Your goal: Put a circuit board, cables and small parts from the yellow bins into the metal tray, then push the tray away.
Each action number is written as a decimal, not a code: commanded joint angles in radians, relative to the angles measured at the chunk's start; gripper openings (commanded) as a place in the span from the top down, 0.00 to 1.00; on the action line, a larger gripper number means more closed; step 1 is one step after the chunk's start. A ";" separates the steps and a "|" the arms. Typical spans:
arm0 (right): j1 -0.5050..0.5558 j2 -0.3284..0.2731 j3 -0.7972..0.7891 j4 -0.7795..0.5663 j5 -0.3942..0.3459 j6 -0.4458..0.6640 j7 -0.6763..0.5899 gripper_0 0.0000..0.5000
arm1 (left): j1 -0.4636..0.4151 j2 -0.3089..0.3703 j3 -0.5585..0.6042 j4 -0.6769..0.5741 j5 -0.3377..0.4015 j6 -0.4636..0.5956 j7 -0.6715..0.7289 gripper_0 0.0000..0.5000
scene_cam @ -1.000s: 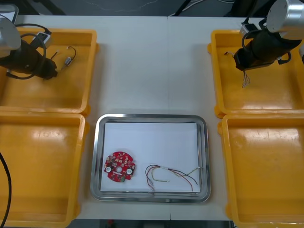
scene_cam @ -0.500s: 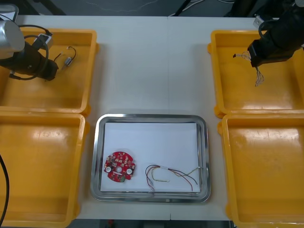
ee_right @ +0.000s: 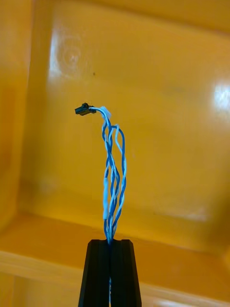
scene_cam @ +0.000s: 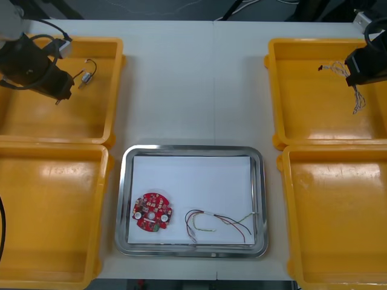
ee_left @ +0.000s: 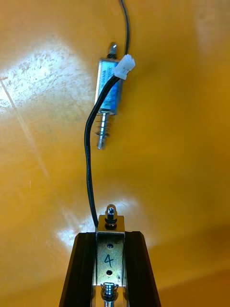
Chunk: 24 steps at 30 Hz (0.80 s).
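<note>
Now right gripper (ee_right: 110, 242), two o'clock, pinches twisted blue-white cable (ee_right: 113, 163); left gripper (ee_left: 110, 235), ten o'clock, clamps shiny small metal part (ee_left: 109, 259).

table (scene_cam: 193, 90): light, faint seam down its middle | floor (scene_cam: 151, 7): dark, beyond table's far edge

A light table (scene_cam: 193, 84) seen from steeply above. Four yellow bins rest on it, two down each side of the frame: upper left bin (scene_cam: 60, 124), lower left bin (scene_cam: 54, 211), upper right bin (scene_cam: 314, 118), lower right bin (scene_cam: 338, 211). In each pair the bins touch rim to rim. A metal tray (scene_cam: 193, 149) with rounded corners lies at lower centre between the two lower bins, just beside each, with a shiny rim and a white inside. A thin seam (scene_cam: 213, 72) runs down the tabletop slightly right of centre
</note>
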 commanded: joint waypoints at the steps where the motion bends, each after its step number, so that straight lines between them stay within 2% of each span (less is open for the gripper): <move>1: 0.077 -0.046 -0.072 -0.113 -0.031 0.035 -0.018 1.00 | -0.029 0.071 0.038 -0.111 0.024 0.106 0.144 1.00; 6: 0.111 -0.051 -0.112 -0.167 -0.052 0.035 -0.015 1.00 | -0.005 0.084 0.046 -0.260 0.027 0.233 0.236 1.00; 10: 0.143 -0.061 -0.112 -0.225 -0.086 0.035 -0.015 1.00 | 0.055 0.095 0.044 -0.441 0.048 0.322 0.344 1.00; 15: 0.217 -0.066 -0.114 -0.325 -0.163 0.035 -0.023 1.00 | 0.121 0.097 0.044 -0.628 0.137 0.410 0.494 1.00; 20: 0.299 -0.066 -0.112 -0.444 -0.212 0.035 -0.033 1.00 | 0.207 0.097 0.044 -0.789 0.199 0.415 0.592 1.00; 24: 0.361 -0.066 -0.106 -0.549 -0.232 0.035 -0.042 1.00 | 0.282 0.095 0.038 -0.915 0.214 0.415 0.647 1.00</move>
